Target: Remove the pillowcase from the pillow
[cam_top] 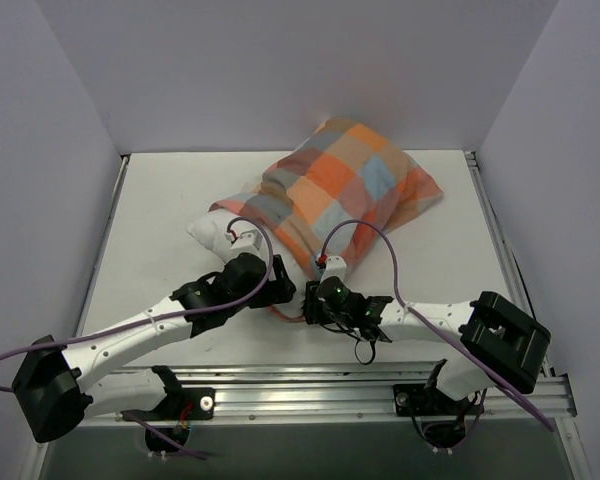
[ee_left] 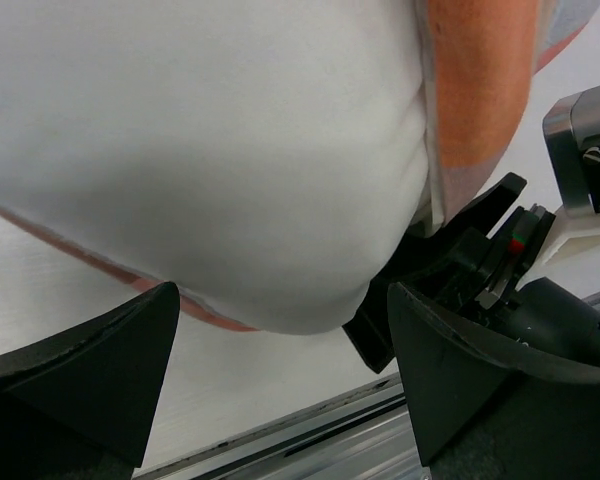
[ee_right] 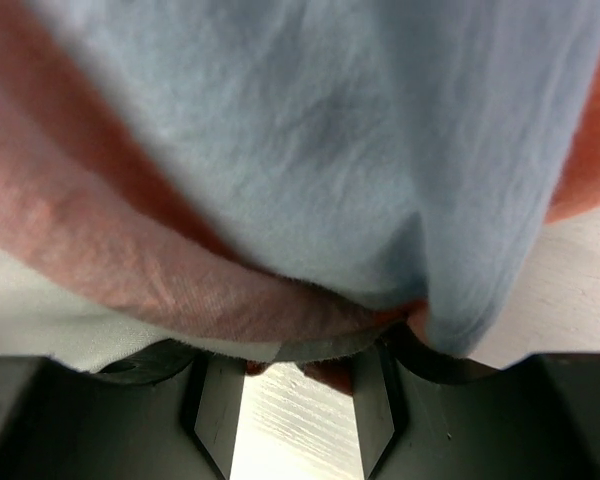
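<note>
Across the table point(cam_top: 150, 200): the pillowcase point(cam_top: 345, 185) lies with the pillow point(cam_top: 212, 228) inside it, at the middle and reaching toward the far wall.
Long axis: diagonal, running from near left to far right.
Pointing: the cover's open mouth faces near left, where the pillow's bare white end sticks out. The closed checked end points far right.
Coverage: most of the pillow is inside the cover; only its near-left end is bare.
Left tool point(ee_left: 282, 296): released, with the fingers point(ee_left: 100, 370) spread wide. The pillow's rounded white end bulges just beyond and between the tips; whether it touches them cannot be told.
Right tool point(ee_right: 298, 380): clenched on a bunched fold of the pillowcase's hem, with blue and orange cloth gathered over the narrow gap.
Top view alone: shows the whole bundle and its slant, with both tools close together at its near edge, just right of the bare end.
Left wrist view alone: shows the plump white end up close, an orange strip of cover on the right, and the right tool's black body just beside the cloth edge.
Right wrist view alone: shows the weave and folded hem filling the frame, with a sliver of table between the fingers.
</note>
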Motion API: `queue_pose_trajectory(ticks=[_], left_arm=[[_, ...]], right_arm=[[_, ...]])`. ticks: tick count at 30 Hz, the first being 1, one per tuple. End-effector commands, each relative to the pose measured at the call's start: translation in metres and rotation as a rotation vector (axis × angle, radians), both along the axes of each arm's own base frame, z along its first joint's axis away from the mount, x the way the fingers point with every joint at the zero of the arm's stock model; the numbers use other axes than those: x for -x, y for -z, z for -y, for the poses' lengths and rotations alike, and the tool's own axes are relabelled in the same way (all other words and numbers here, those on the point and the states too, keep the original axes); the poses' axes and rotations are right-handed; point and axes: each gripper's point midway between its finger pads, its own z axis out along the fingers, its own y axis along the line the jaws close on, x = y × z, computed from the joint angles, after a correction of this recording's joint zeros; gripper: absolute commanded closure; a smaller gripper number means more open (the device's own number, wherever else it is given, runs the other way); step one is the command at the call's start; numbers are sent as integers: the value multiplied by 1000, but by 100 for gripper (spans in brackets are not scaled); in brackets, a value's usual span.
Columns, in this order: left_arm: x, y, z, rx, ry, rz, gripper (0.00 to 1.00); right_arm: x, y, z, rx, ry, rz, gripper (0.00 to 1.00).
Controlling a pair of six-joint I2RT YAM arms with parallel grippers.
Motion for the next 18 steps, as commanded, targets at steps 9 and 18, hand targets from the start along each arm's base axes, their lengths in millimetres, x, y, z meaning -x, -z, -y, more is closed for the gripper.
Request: queue_pose_trajectory(ticks=[9, 18], left_arm=[[-16, 41, 26, -36, -24, -41, 9], [-23, 14, 15, -41, -69, -6, 98]], right_arm=[[-19, -19, -18, -57, 10, 55, 63], [-18, -14, -5, -33, 46, 50, 69]])
